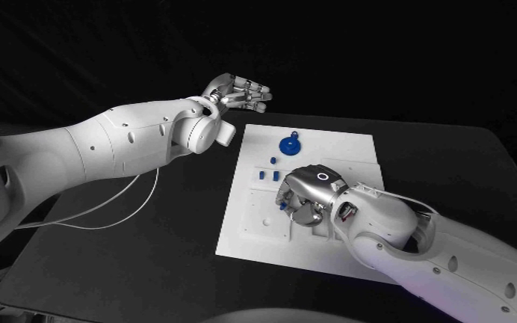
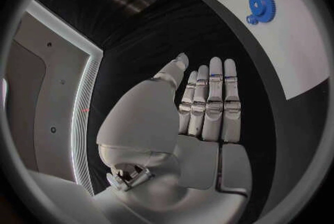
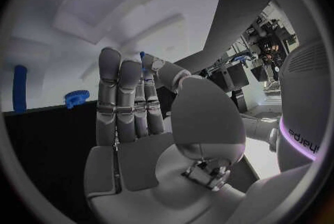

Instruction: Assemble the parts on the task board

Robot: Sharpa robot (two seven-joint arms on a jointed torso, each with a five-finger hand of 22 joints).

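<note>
Overhead, we see the white task board (image 1: 345, 151) lying in the middle of the black table (image 1: 140, 263). One blue gear (image 1: 289, 146) rests near the board's far edge. Nearer, we count three small upright blue parts (image 1: 270, 176), two of them side by side. Our right hand (image 1: 310, 194) hangs low over the board's middle and covers what lies beneath it; a small blue part (image 3: 142, 57) sits pinched between its thumb and fingers (image 3: 119, 96). Our left hand (image 1: 239, 94) hovers over bare table beyond the board's far-left corner, fingers (image 2: 212, 96) straight, close together, holding nothing. Two white cables loop under the left arm.
</note>
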